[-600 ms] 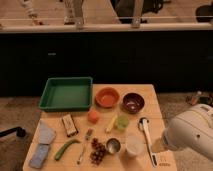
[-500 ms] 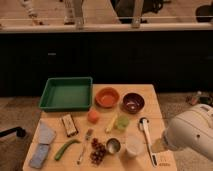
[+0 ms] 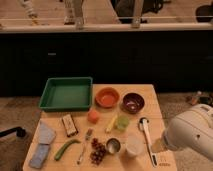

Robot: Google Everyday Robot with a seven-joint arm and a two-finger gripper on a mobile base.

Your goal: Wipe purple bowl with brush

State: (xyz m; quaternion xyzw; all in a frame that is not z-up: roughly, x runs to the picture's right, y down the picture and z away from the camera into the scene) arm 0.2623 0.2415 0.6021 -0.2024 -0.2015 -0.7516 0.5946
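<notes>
1. Work surface: a light wooden square table (image 3: 155, 97). Its far edge faces a dark counter front. Bare floor shows at the left and right sides.
2. Task item A: the small round dark purple bowl (image 3: 133, 102) stands upright near the far right corner. It is just beside a round orange bowl (image 3: 107, 97) on its left. Bare wood separates it from the right edge.
3. Task item B: the long white-handled dish brush (image 3: 148, 141) lies flat along the right side. Its round head points toward the purple bowl but is apart from it. Its handle runs toward the near edge.
4. Obstructions left of the brush: a white cup (image 3: 134, 146), a small metal cup (image 3: 113, 145) and a pale green cup (image 3: 122, 122). A rectangular green plastic tray (image 3: 66, 93) occupies the far left corner.
5. Arm: the bulky white arm housing (image 3: 192, 132) overhangs the near right table edge, just beside the brush handle.
6. The gripper sits at the housing's lower left end (it cannot be made out separately). It is spread wide and holds nothing.
</notes>
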